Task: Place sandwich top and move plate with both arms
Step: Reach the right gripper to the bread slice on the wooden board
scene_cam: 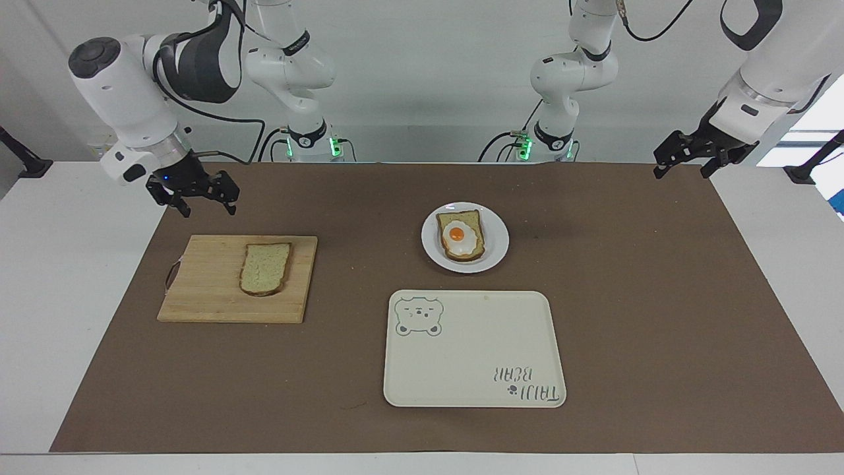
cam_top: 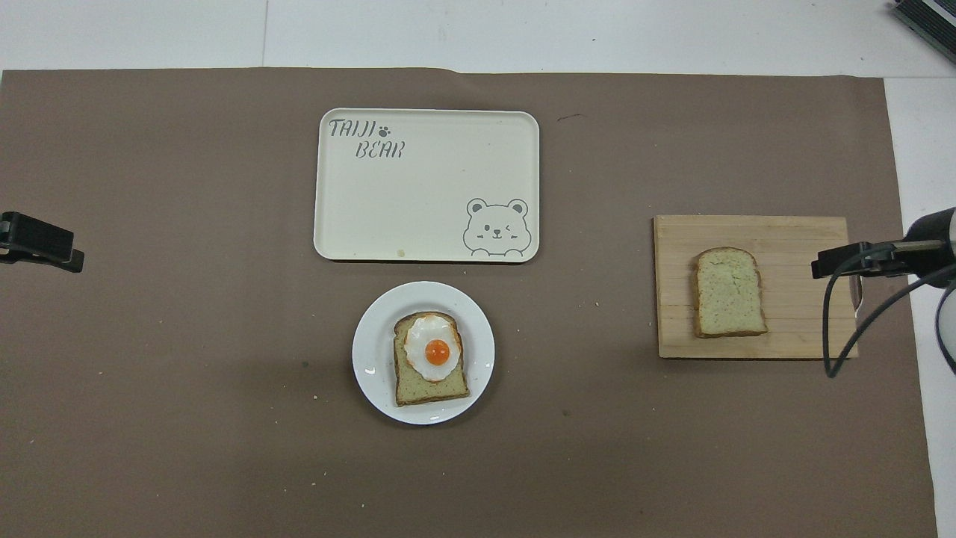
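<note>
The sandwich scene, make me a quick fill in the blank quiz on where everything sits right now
1. The sandwich top lies on the ____.
2. The slice on the plate carries a fried ____.
3. The tray lies ____ from the robots than the plate.
4. The right gripper hangs above the mat near the board's ____ end.

Missing words: cutting board; egg; farther; handle
</note>
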Motion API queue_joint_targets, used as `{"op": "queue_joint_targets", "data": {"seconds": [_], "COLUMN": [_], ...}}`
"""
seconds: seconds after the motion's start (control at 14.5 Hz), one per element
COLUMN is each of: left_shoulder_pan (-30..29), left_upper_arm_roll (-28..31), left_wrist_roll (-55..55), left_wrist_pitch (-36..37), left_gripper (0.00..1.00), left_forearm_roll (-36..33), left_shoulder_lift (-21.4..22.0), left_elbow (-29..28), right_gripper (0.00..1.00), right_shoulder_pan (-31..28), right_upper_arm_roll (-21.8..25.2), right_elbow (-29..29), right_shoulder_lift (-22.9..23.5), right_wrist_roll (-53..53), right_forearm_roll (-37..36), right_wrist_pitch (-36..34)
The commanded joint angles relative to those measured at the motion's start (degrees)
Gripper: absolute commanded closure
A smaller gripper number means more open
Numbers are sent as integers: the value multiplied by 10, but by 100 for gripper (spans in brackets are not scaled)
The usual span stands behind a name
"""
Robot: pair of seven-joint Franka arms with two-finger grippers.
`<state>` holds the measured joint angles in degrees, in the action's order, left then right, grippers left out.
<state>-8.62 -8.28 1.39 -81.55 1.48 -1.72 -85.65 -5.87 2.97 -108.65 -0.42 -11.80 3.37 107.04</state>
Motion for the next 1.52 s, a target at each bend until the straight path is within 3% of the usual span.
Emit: {"op": "queue_joint_targets", "data": {"seconds": [0.0,0.9,1.24,1.45], "left_shoulder_pan": [-4,-4,-4,-5], "left_upper_arm_roll": [-2,-2,-2,-2], "left_wrist_roll": [-5,-5,-5,-5], "left_wrist_pitch": [2,2,2,2], "left_gripper": [0,0,0,0], "left_forearm_roll": [-3,-3,-3,-3], "left_shoulder_lift": [8,8,8,8], "left_elbow": [-4,-4,-4,-4], "right_gripper": [0,0,0,0], "right_shoulder_pan": [-16,-32,-32,-32], "right_upper_arm_roll": [-3,-3,-4,-3], "right_elbow": [-13,-137,-155,-164], "right_shoulder_lift": [31,85,85,86], "right_wrist_roll": [-42,-129,-128,-131], "right_forearm_roll": [35,80,81,118], "right_wrist_pitch": [39,223,229,230]}}
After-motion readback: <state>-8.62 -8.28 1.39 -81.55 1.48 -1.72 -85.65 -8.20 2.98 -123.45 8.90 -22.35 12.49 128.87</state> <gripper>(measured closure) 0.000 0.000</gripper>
